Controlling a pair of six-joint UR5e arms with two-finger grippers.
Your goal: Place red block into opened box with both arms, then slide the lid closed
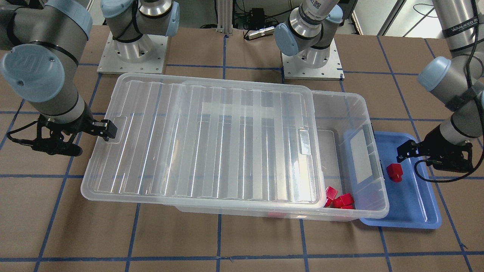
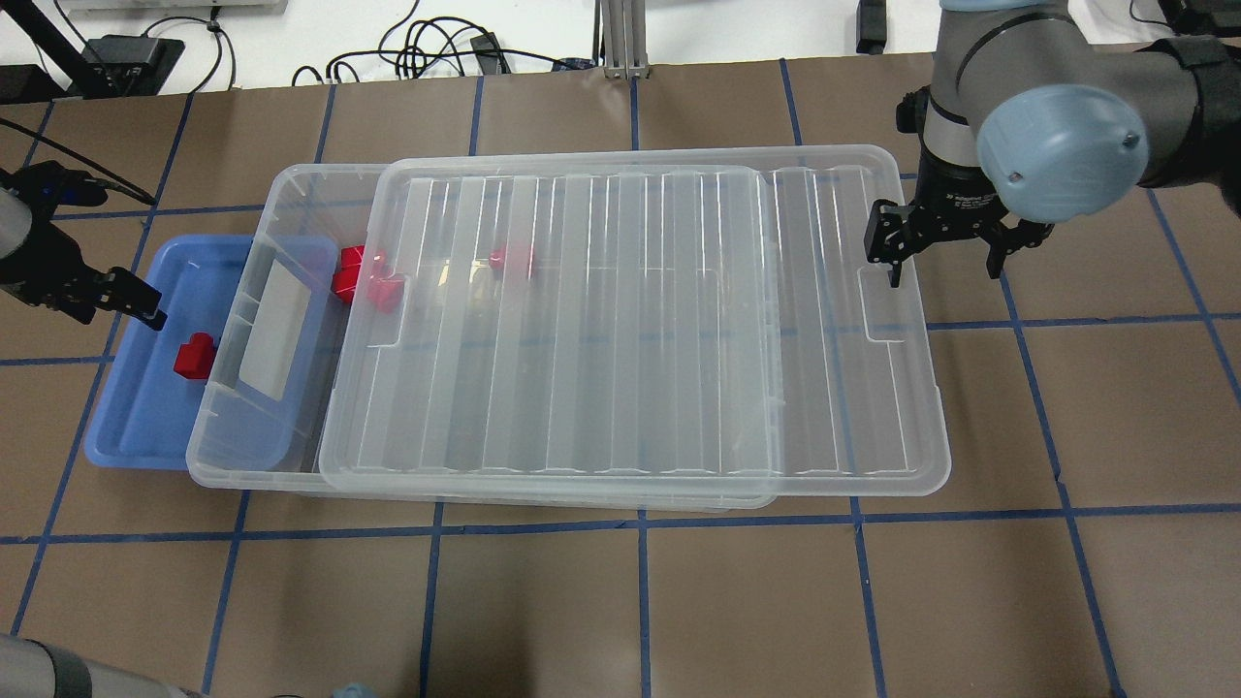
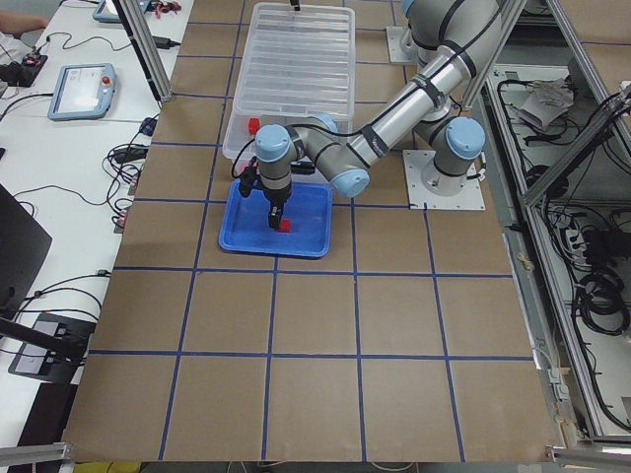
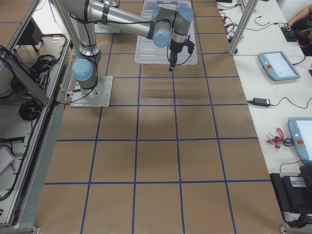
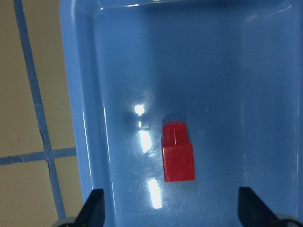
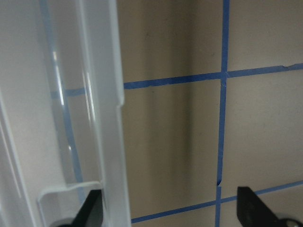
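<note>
A red block lies alone in the blue tray and also shows as the red block from the front. My left gripper is open just above the tray, near the block but not touching it. The clear box is partly covered by its lid, which is shifted toward my right arm, so the box end next to the tray is uncovered. Several red pieces lie inside that end. My right gripper is open at the lid's far short edge, one finger by the rim.
The box's open end overlaps the blue tray's inner edge. Both arm bases stand behind the box. Brown table surface with blue tape lines surrounds everything. Side tables carry tablets and cables.
</note>
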